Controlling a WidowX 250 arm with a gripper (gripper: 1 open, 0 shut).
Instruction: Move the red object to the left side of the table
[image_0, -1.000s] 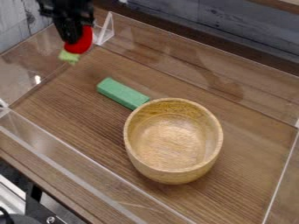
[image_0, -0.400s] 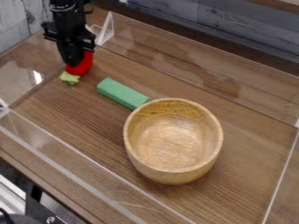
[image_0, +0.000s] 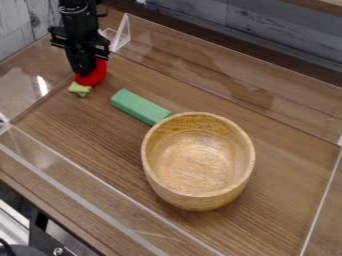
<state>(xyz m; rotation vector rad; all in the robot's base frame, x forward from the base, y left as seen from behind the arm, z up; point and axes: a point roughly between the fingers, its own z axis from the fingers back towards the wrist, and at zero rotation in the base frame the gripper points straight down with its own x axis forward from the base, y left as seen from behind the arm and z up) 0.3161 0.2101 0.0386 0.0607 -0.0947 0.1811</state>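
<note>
Now my pincer (image_0: 87, 62) grips the red object (image_0: 90, 72) at 10 o'clock; releasing here, it'd stay in place.

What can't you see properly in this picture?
- Camera view: the gripper's fingertips are too small and dark to tell from the red object.
- Whether the red object touches the table is unclear; its underside is hidden by its own body.
- The arm above the gripper is cut off by the top edge.
- The far side of the green block end is hidden behind the bowl's rim.
</note>
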